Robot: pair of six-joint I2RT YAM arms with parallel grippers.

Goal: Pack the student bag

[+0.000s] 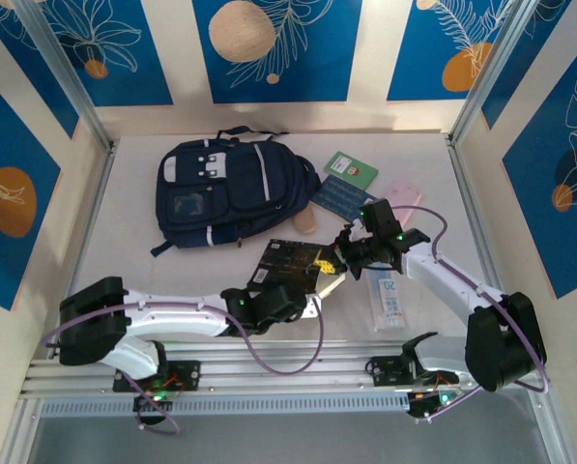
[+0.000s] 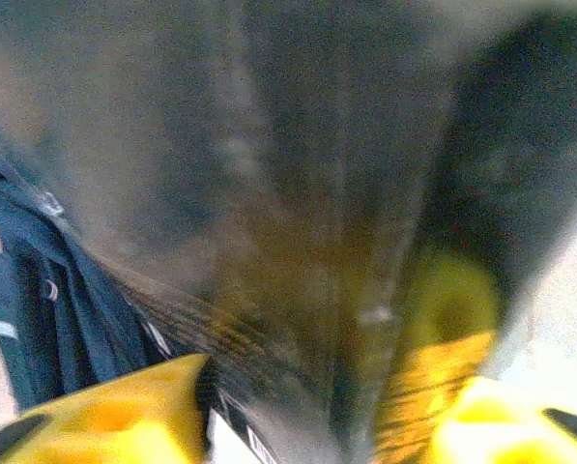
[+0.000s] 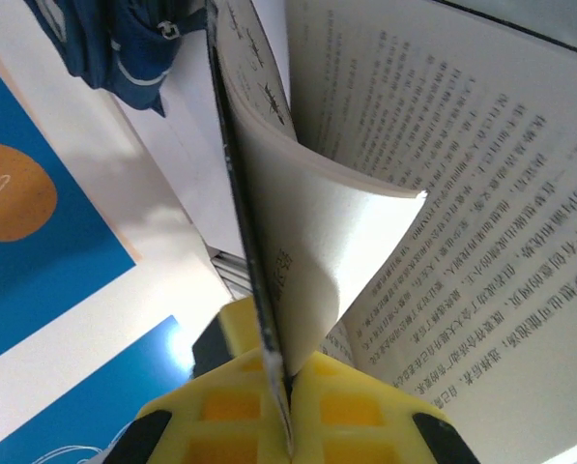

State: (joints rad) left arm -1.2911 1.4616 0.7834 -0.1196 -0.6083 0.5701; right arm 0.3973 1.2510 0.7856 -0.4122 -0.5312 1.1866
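Right gripper point(image 3: 286, 387) pinched shut on the cover of a dark book point(image 1: 293, 259), pages fanning, left gripper point(image 1: 312, 283) astride it with grip indeterminate: book pickup step, next needing page closure and transfer to the student bag point(image 1: 232, 193) lying flat far-left.

Cloth, paper, plastic and metal.

The backpack point(image 1: 220, 188) is matt navy woven cloth with paler stripe trim. The book point(image 3: 443, 174) has matt off-white printed paper pages and a thin dark cover with a faint sheen. The right gripper point(image 3: 288, 401) is smooth yellow plastic, moulded in a grid. The table point(image 1: 162, 280) looks smooth, matt white, and the rail point(image 1: 230, 387) is ribbed bare metal.
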